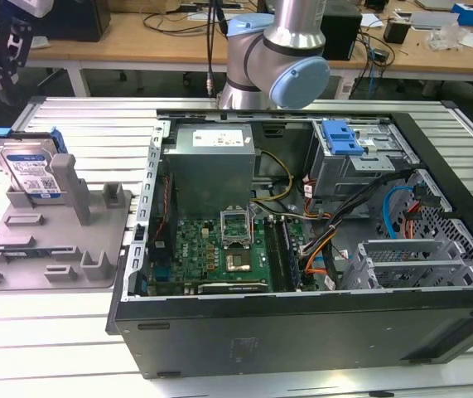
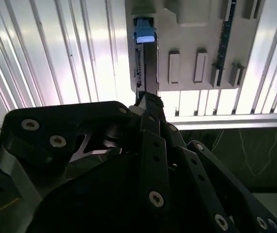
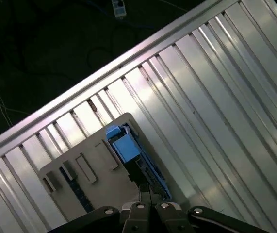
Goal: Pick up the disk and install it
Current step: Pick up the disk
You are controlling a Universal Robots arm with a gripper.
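The Universal Robots arm (image 1: 290,25) at the far side of the scene: smooth silver-grey tubing, rounded grey joint housings and a pale blue round cap (image 1: 300,83) on one joint. A black cable (image 1: 212,41) hangs just beside it, on the exterior view's left. In the second wrist view, the gripper (image 2: 145,99) is matte black, its flat links studded with silver screws (image 2: 156,198).
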